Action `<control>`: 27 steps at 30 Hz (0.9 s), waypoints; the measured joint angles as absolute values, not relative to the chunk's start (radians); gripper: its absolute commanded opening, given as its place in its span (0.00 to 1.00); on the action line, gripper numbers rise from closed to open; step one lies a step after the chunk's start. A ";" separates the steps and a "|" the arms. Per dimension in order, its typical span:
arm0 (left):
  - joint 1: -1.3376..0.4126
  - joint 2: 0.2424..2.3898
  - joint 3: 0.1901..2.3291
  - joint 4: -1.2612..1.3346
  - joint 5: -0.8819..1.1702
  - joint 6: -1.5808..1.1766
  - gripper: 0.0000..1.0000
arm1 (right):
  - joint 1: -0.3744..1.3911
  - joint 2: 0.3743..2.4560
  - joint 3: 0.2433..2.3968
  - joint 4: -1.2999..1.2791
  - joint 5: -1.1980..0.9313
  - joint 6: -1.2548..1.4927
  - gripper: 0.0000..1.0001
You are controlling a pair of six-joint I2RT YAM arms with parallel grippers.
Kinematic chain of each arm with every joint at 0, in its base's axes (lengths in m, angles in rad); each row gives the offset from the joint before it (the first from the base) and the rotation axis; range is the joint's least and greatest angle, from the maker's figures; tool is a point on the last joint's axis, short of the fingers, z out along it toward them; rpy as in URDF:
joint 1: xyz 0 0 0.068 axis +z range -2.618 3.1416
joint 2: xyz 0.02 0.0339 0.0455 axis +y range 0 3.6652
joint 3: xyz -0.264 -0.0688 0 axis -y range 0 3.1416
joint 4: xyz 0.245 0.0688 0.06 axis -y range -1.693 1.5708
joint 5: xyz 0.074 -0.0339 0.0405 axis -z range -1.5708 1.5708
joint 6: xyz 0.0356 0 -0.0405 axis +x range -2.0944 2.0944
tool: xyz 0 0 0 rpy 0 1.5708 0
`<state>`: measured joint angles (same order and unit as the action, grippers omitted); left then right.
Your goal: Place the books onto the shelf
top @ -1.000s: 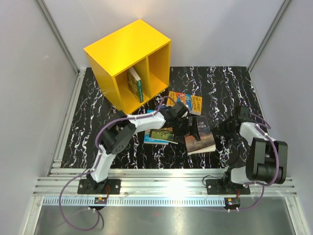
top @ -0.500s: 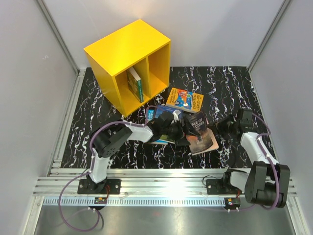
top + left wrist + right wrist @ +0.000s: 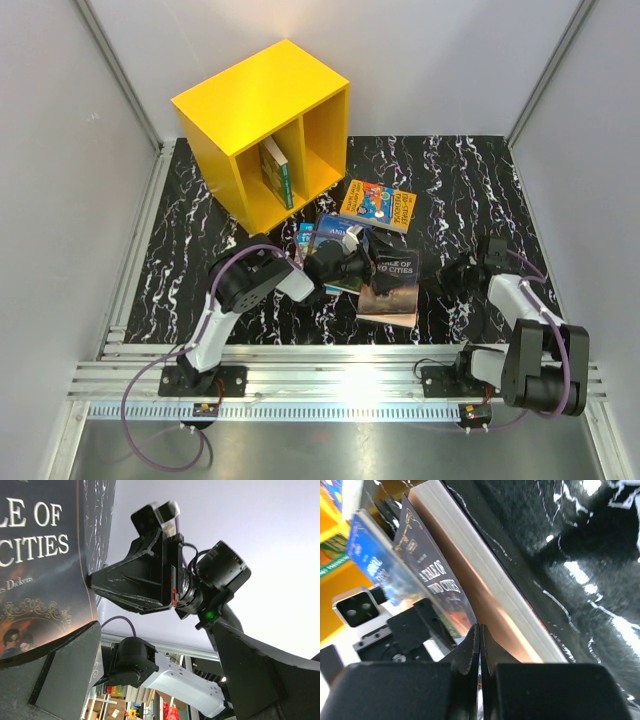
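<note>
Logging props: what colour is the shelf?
The shelf is bright yellow, clearest in the top external view.

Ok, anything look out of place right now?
Mostly the dark book: it lies skewed against the blue book, with the shut right gripper at its edge. In the shelf, the stored books lean instead of standing straight.

The shelf (image 3: 265,130) sits at the far left corner of the table (image 3: 470,180). Standing books (image 3: 277,172) are in its left compartment, against the divider. One flat book (image 3: 378,205) lies just right of the shelf's open front. Nearer me, two overlapping books (image 3: 325,240) lie around the table's middle. The Tale of Two Cities book (image 3: 392,288) lies to their right, closer to the near edge. My left gripper (image 3: 362,264) is over the overlapping pair, at that book's left side. My right gripper (image 3: 445,278) is low, just beside its right edge.
</note>
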<state>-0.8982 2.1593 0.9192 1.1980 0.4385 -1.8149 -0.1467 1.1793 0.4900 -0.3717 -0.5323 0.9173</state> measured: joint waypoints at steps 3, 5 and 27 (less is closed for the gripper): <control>-0.906 2.159 0.927 1.196 0.440 -1.819 0.99 | -0.146 1.216 0.501 -0.373 -0.532 0.877 0.11; -0.908 2.159 0.929 1.202 0.440 -1.827 0.99 | -0.146 1.227 0.501 -0.371 -0.532 0.866 0.23; -0.910 2.161 0.929 1.229 0.445 -1.869 0.99 | -0.146 0.995 0.329 -0.172 -0.580 0.960 0.39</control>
